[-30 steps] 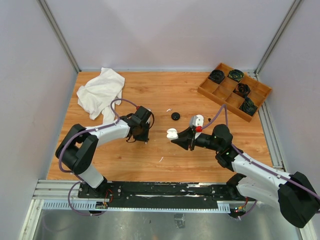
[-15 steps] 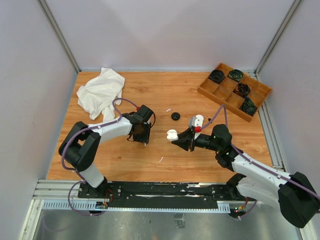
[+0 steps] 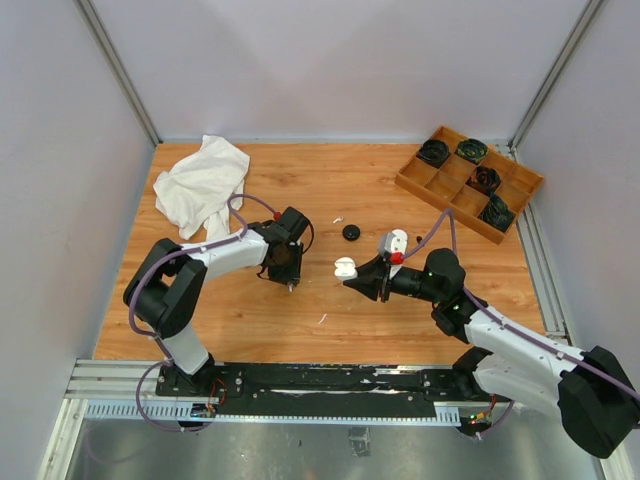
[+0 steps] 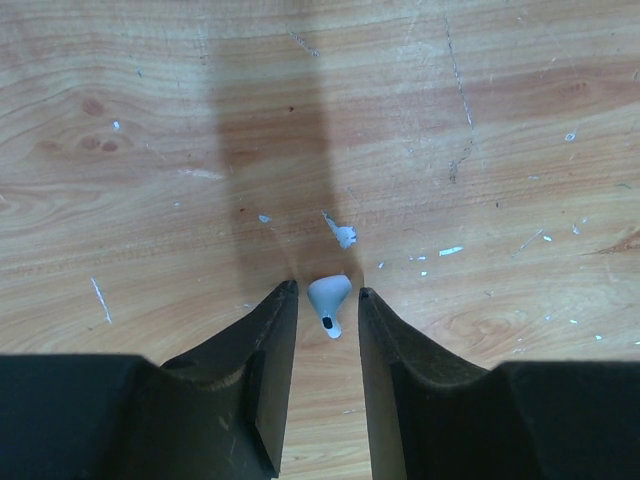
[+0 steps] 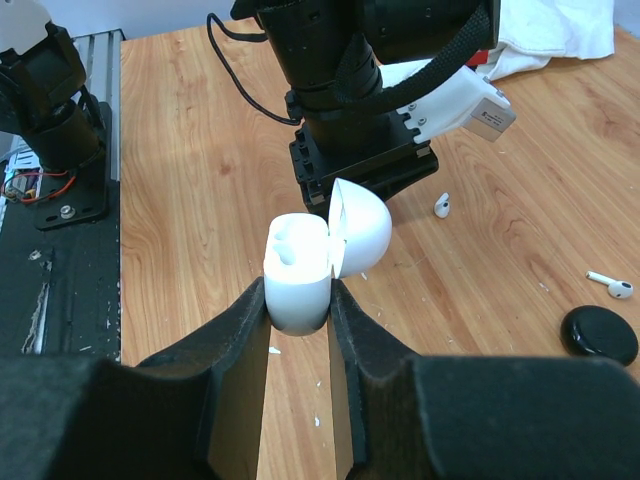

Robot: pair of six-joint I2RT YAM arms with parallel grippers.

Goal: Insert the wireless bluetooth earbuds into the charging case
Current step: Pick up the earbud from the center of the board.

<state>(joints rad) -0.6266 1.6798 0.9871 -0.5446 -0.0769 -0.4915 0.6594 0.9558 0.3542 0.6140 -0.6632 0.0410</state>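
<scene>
In the left wrist view a white earbud lies on the wooden table between the tips of my left gripper, whose jaws stand apart on either side without touching it. In the top view the left gripper points down at the table's middle left. My right gripper is shut on a white charging case with its lid hinged open and both sockets empty, held above the table just right of the left gripper. Another white earbud lies farther back.
A white earbud lies on the table close beside the left gripper's body. A black round case sits behind the white case. A wooden tray with several coils of dark cable is at the back right. A white cloth lies at the back left.
My left gripper has turned a little in place. The right arm and the case have stayed still.
</scene>
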